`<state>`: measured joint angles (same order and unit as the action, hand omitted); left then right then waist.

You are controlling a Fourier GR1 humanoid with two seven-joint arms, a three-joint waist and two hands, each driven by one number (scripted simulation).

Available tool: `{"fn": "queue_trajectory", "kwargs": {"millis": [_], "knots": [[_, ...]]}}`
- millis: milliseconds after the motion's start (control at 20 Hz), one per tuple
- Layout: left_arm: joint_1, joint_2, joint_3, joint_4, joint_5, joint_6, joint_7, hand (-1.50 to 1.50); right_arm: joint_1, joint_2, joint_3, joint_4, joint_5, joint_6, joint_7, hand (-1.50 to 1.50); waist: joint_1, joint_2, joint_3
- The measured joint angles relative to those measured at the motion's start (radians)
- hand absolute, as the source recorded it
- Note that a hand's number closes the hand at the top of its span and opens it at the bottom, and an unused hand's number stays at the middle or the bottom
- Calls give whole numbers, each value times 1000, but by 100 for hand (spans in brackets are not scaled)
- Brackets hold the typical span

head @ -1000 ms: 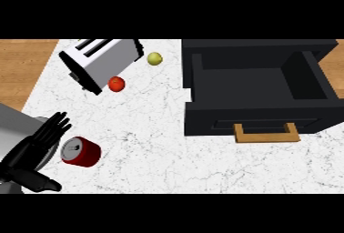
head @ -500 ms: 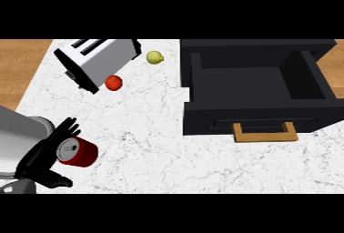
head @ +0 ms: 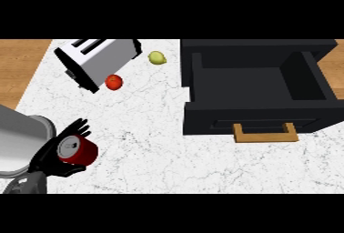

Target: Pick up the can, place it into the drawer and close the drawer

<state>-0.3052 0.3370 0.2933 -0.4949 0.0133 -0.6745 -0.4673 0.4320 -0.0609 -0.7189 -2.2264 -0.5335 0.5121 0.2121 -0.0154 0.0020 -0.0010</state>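
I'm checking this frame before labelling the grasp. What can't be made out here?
- Head view: whether the black left hand has closed on the red metal can; the can covers the palm and the thumb's contact.
- The can's underside, hidden by its own body.
- The right hand shows nowhere.
- The open black drawer's back is cut by the top band.
- The silver toaster's far side faces away.

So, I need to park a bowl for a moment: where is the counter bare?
Bare marble runs between the can in the left hand and the drawer, and along the front below its handle. It is crowded near the toaster, tomato and lime.
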Motion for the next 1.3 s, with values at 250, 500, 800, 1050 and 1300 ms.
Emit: {"fn": "queue_trajectory", "kwargs": {"millis": [250,500,800,1050,1300], "knots": [[-29,-15,-14,33,13,-35,20,150,-11,9,-3,15,6,13,4,-150,3,-1,1],[-61,-33,-29,7,39,-79,50,150,-12,5,-16,1,-22,6,28,-150,5,-2,0],[-66,-138,24,-68,116,67,57,150,-8,19,-25,-11,-32,3,39,-150,12,-5,1],[-80,-257,71,-161,173,296,37,150,2,45,-18,-30,-20,-6,38,-150,18,-8,2],[-83,-313,-18,-333,242,455,114,150,13,50,-9,-53,-20,-17,38,-150,16,-8,2]]}}
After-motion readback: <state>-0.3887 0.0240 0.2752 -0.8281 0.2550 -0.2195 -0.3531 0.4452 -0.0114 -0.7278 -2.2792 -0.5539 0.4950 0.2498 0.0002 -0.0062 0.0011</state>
